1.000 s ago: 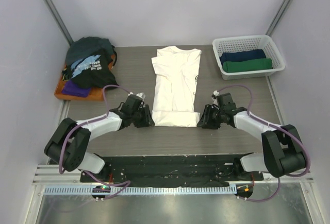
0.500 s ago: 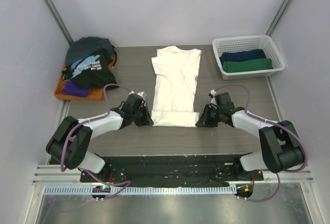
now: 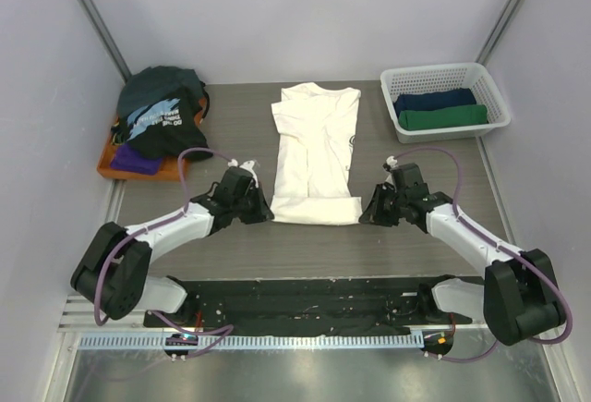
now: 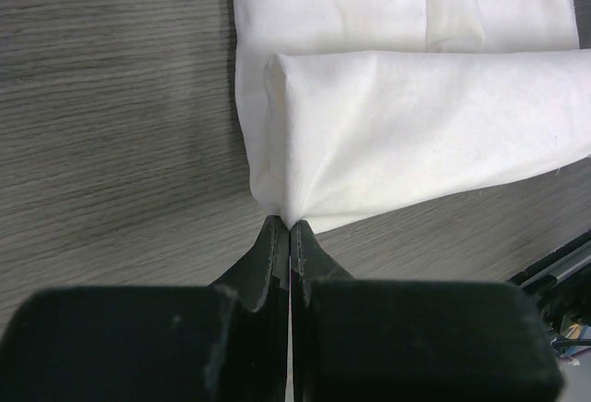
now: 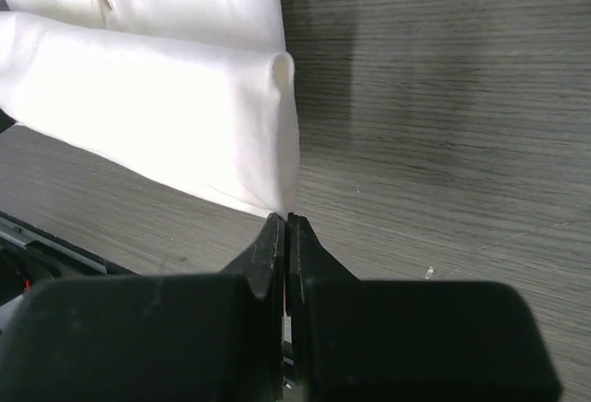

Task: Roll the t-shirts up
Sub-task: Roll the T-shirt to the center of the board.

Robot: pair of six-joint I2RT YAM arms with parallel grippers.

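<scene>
- Step check: rolling is under way on the cream-white tee. It lies flat down the middle of the table, collar end away from the arms, and its near hem is turned up into a short fat roll.
- Left gripper has its jaws squeezed together on the roll's left corner. The wrist view shows creases fanning out of the cloth right at the tips, so I read it as a real pinch, just a thin one.
- Right gripper mirrors it at the right corner, jaws pressed together with the cloth's bottom corner meeting the tips. There's less puckering there, so I'd call it held, but not by much.
- Most of the shirt beyond the roll is flat, so my guess is this tee is early in its roll.
- Next move, as I see it: open both grippers and let the corners go together, so the roll stays straight instead of coning. With bites this small, a corner could slip out.
- Elsewhere, a navy roll and a green roll sit in the white basket at far right. A heap of dark tees waits on the orange tray at far left, so plenty left to do.
</scene>
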